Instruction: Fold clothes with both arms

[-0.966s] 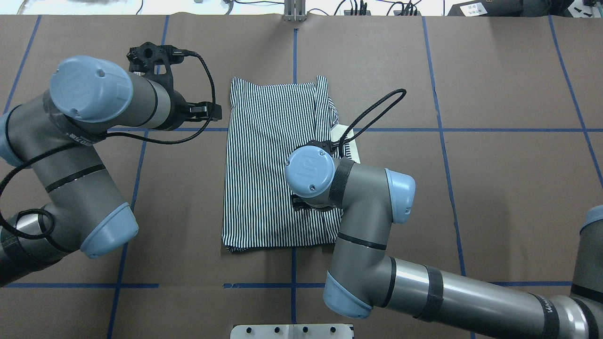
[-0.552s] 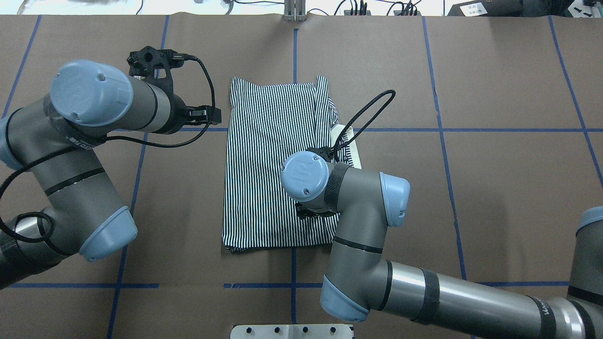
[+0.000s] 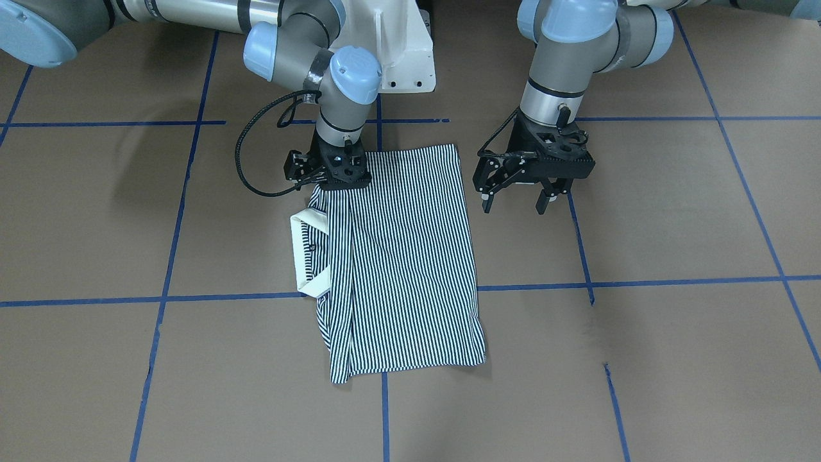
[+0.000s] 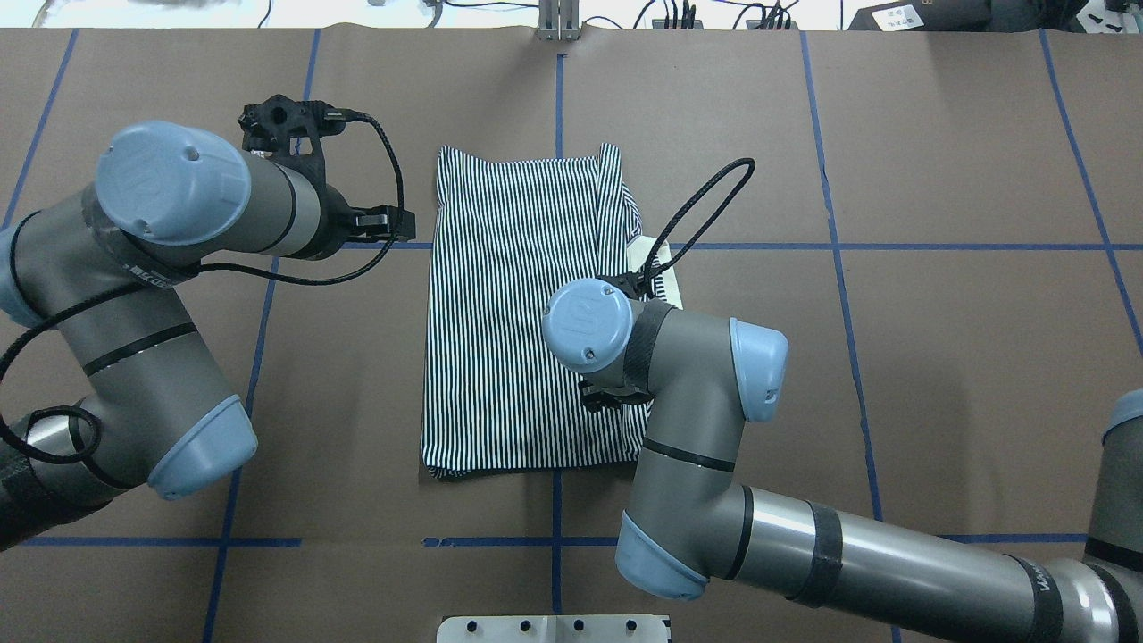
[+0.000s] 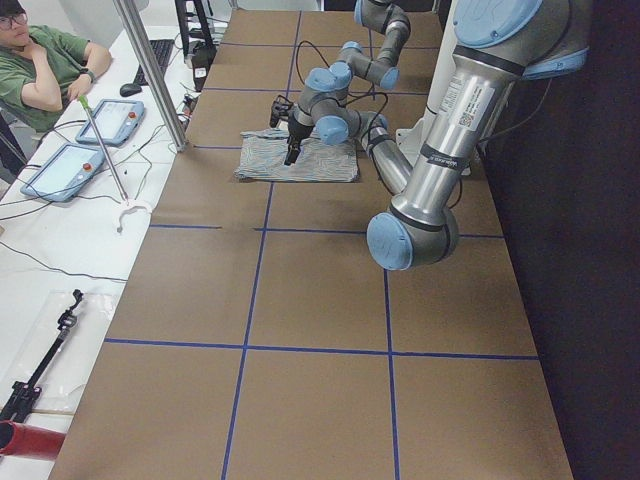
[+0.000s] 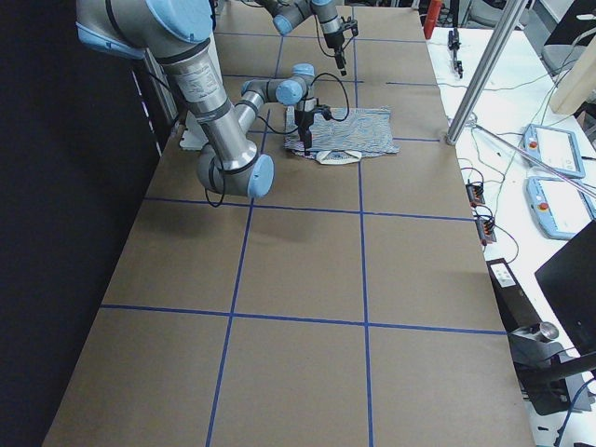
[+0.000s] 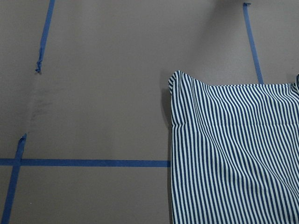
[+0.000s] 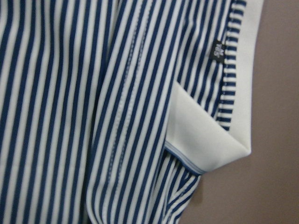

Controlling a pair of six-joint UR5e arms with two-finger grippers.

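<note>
Partly done: polo shirt [image 3: 404, 256] lay flat mid-way on the surface [image 3: 641, 224], hem end apparently folded up toward the collar into a narrow rectangle, cream collar [image 3: 300, 256] sticking out past one long edge. Judged that an end-to-end fold was left. Left claw [image 3: 514, 206] hung released just beside the cloth, apart from it. Right claw [image 3: 328, 172] was low over the shirt's robot-side corner; it was released, but contact could not be told.

Shirt [image 3: 404, 256] is thin navy-and-white stripes, plain cream collar [image 3: 299, 256]. Tiny patch [image 8: 217, 50] looks blackish, too blurry to be sure. Counter [image 3: 641, 212] is brown with blue tape lines [image 3: 641, 281].
</note>
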